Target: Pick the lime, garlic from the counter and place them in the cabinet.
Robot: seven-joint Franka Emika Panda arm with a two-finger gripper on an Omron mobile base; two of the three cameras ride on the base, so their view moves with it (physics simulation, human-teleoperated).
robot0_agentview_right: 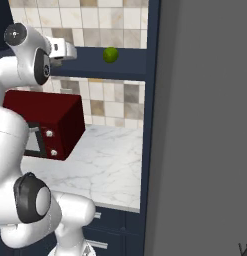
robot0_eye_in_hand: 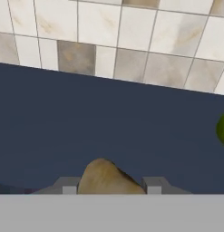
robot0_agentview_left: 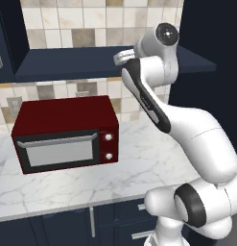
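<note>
Up at the cabinet, the gripper clamps the garlic; the lime sits on the shelf.

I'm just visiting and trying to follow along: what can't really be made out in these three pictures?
- garlic, hand view: its lower part is cut off at the bottom, between the fingers.
- lime, hand view: cut by the right edge; whole in the right base view.
- Whether the garlic touches the cabinet shelf: cannot tell.
- microwave, right base view: its door is mostly hidden behind the arm.
</note>
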